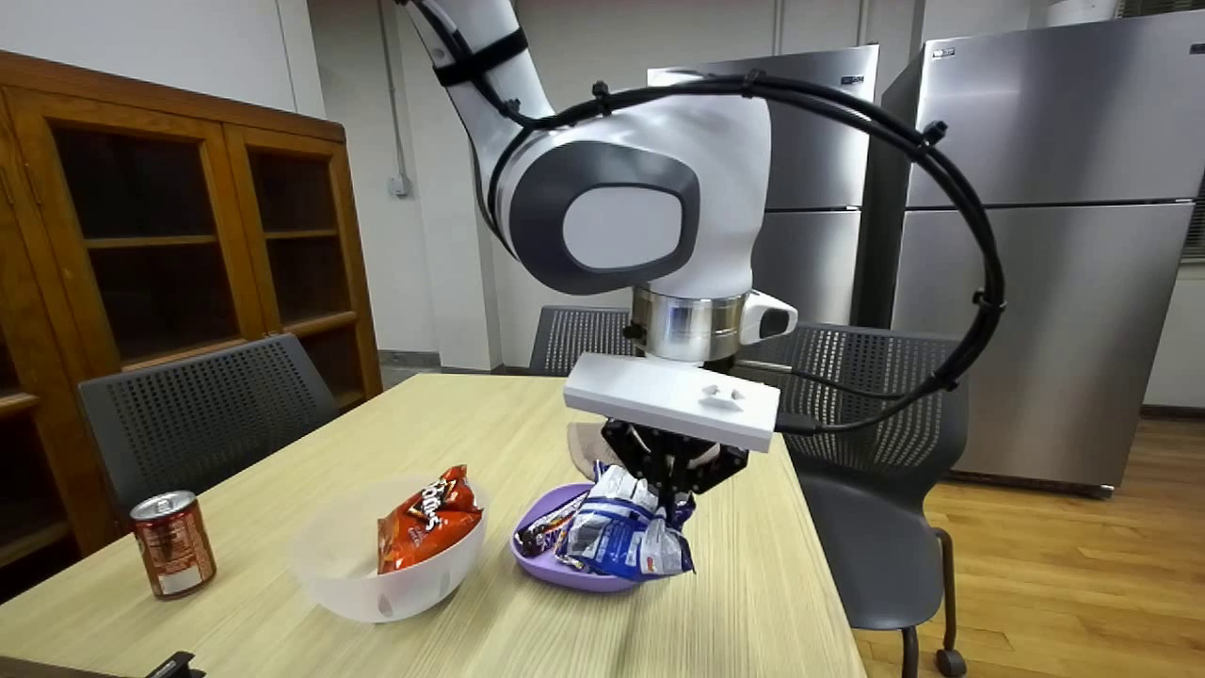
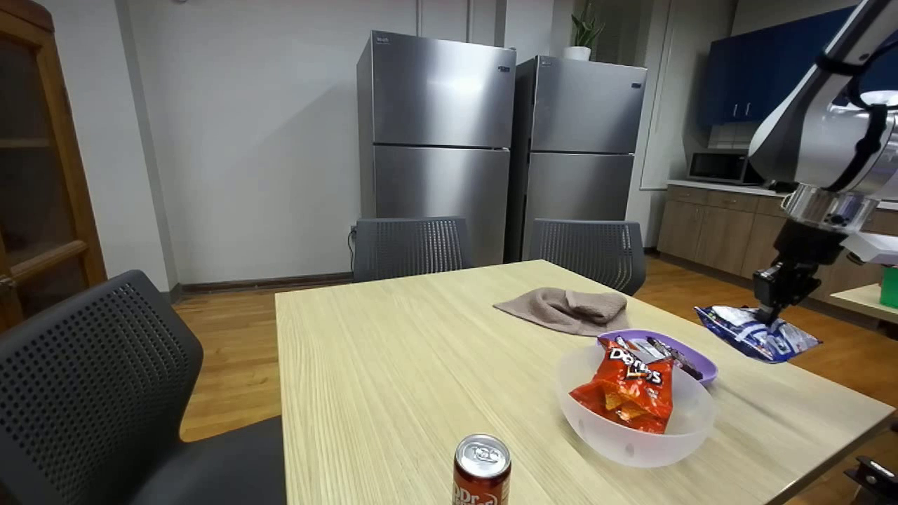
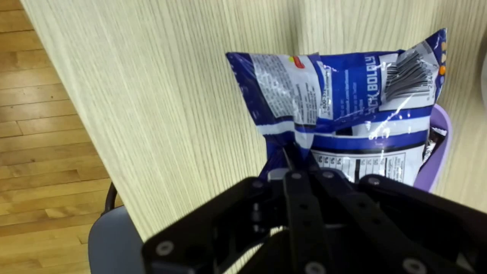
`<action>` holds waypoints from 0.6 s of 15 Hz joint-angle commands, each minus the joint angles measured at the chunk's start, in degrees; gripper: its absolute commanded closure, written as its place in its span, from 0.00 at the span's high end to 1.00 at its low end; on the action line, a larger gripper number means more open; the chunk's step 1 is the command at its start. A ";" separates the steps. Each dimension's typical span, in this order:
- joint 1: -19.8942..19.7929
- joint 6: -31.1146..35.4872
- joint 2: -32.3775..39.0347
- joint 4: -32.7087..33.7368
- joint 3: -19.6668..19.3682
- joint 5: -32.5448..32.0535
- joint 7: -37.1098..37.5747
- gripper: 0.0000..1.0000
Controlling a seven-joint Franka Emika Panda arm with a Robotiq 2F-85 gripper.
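Pinching a blue-and-white snack bag, the Robotiq gripper, its jaws pressed together, hangs above the table near the shallow purple bowl.

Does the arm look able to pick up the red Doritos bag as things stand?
Probably not yet: the tool is pinching the blue bag, so it seems occupied. Otherwise the way looks free: the Doritos bag pokes up out of the bowl, uncovered.

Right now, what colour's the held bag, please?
The bag is blue and white, clearest in the wrist view.
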 commanded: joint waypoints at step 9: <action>7.95 -0.78 -9.00 -5.22 2.54 4.50 -3.59 0.00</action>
